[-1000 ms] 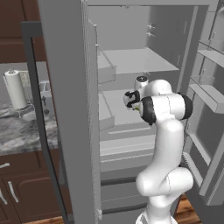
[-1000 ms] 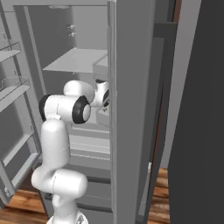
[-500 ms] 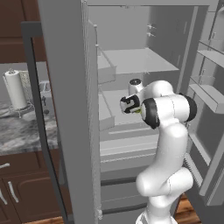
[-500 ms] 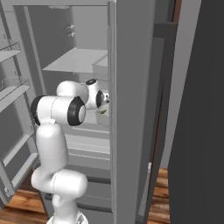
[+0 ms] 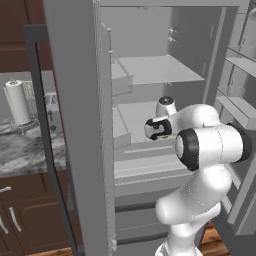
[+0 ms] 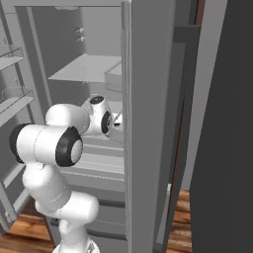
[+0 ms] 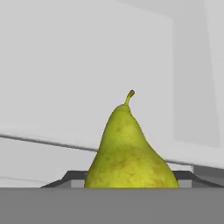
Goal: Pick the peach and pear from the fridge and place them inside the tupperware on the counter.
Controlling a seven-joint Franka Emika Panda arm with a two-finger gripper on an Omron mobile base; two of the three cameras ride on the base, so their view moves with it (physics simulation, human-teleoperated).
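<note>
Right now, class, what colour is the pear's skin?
Yellow-green with faint brownish speckles, seen best in the hand view: the pear.

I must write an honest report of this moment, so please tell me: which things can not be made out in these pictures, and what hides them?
- Bottom of the yellow-green pear: hand view, cut off behind the grey band at the lower edge.
- Gripper fingertips on the pear: hand view, same cut-off, so contact is unseen.
- Lower shelves of the tall light-grey fridge: left base view, covered by the white arm.
- Marbled stone counter: left base view, partly behind the fridge door.
</note>
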